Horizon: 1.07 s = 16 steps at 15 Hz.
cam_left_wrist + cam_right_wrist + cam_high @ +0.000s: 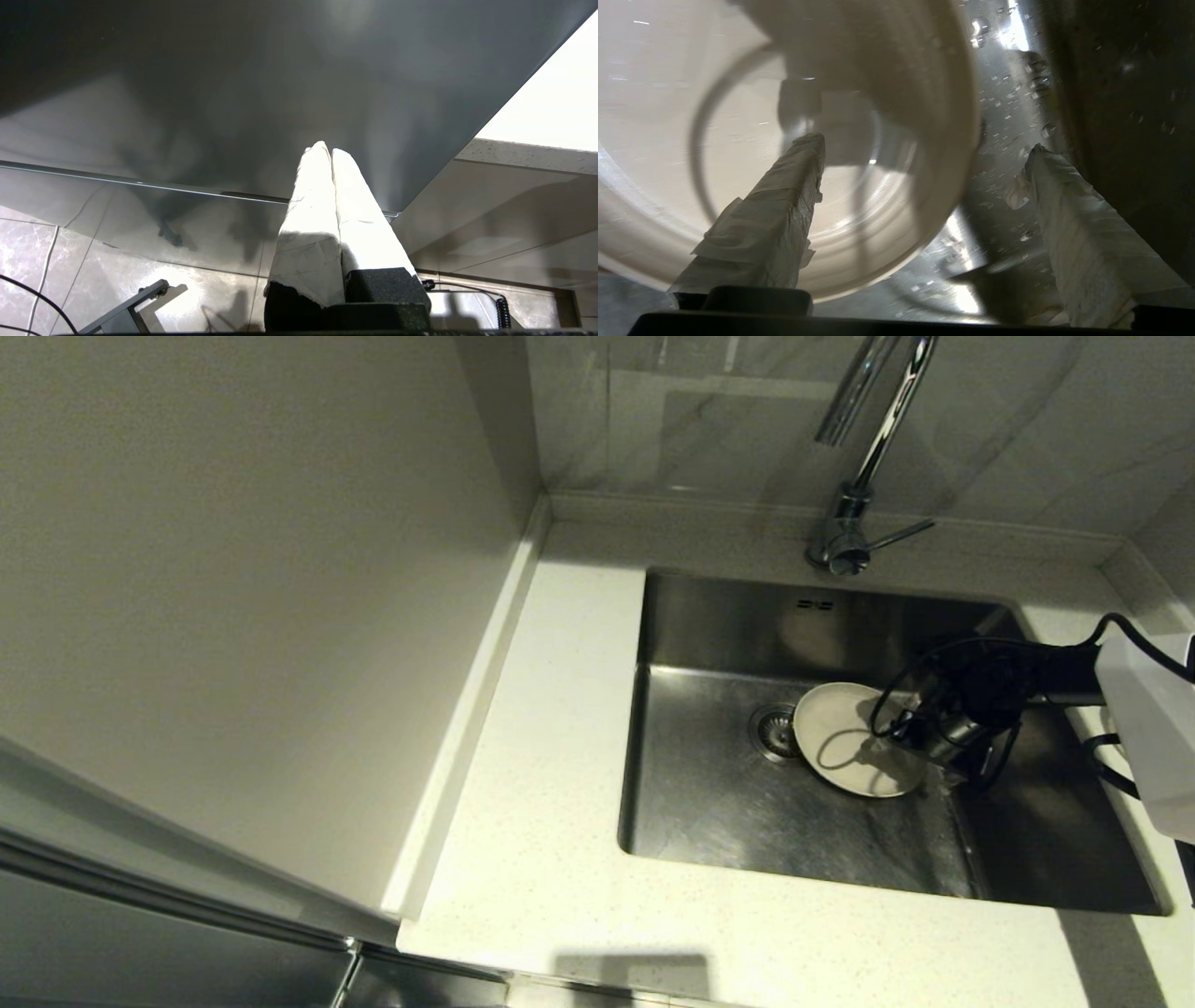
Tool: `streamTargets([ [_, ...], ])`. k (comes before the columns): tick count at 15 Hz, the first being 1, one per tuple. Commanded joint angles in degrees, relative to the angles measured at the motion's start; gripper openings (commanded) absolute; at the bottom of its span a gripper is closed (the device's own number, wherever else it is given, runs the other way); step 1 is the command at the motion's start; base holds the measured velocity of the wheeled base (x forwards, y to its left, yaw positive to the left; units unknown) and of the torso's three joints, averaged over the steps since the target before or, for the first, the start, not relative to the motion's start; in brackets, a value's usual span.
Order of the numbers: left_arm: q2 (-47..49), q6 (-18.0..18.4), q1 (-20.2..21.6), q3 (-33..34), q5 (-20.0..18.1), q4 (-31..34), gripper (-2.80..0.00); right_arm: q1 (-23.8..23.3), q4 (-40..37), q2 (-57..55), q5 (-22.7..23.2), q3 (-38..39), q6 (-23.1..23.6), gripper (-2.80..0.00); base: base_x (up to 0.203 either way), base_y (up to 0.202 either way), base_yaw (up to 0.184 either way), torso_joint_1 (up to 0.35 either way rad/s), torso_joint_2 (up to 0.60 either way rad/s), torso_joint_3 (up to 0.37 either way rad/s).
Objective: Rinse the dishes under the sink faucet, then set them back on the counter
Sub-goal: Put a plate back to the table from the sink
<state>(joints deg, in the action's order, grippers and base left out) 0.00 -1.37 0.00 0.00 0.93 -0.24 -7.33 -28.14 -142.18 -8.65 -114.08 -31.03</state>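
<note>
A shallow cream plate (845,737) lies on the floor of the steel sink (728,625), just right of the drain strainer (773,730). My right gripper (915,739) reaches in from the right, low over the plate's right edge. In the right wrist view this gripper (927,144) is open: one taped finger (784,200) is over the plate (714,154), the other (1069,219) over the wet sink floor, and the rim lies between them untouched. The chrome faucet (864,457) stands behind the sink; no water shows. My left gripper (327,149) is shut and empty, parked below the counter's edge.
The speckled counter (541,803) runs along the sink's left and front, with a low raised back edge (709,509). A plain beige wall panel (233,569) rises on the left. The right arm's white housing (1148,728) and black cables hang over the sink's right side.
</note>
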Motion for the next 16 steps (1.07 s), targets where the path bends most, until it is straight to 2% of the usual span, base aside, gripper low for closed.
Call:
streamTargets([
  [1, -0.18, -0.04, 0.0, 0.0, 0.04, -0.02, -2.8, -0.58, -0.03, -1.08, 0.2, -0.13, 1.07, 0.0, 0.0, 0.0, 0.0, 0.0, 0.0, 0.0],
  [6, -0.18, -0.04, 0.0, 0.0, 0.04, -0.02, -2.8, -0.58, 2.92, -1.53, 1.63, -0.09, 5.06, 0.0, 0.0, 0.0, 0.0, 0.0, 0.0, 0.0],
  [11, -0.18, -0.04, 0.0, 0.0, 0.04, -0.02, -2.8, -0.58, 3.09, -2.57, 2.68, -0.09, 5.67, 0.0, 0.0, 0.0, 0.0, 0.0, 0.0, 0.0],
  [12, -0.18, -0.04, 0.0, 0.0, 0.04, -0.02, -2.8, -0.58, 3.09, -2.6, 2.59, -0.09, 5.72, -2.48, 0.0, 0.0, 0.0, 0.0, 0.0, 0.0],
  [13, -0.18, -0.04, 0.0, 0.0, 0.04, -0.02, -2.8, -0.58, 3.09, -2.75, 2.56, -0.09, 5.83, -2.8, 0.0, 0.0, 0.0, 0.0, 0.0, 0.0],
  [16, -0.18, -0.04, 0.0, 0.0, 0.04, -0.02, -2.8, -0.52, 3.09, -3.04, 2.68, -0.09, 7.24, -2.8, 0.0, 0.0, 0.0, 0.0, 0.0, 0.0],
])
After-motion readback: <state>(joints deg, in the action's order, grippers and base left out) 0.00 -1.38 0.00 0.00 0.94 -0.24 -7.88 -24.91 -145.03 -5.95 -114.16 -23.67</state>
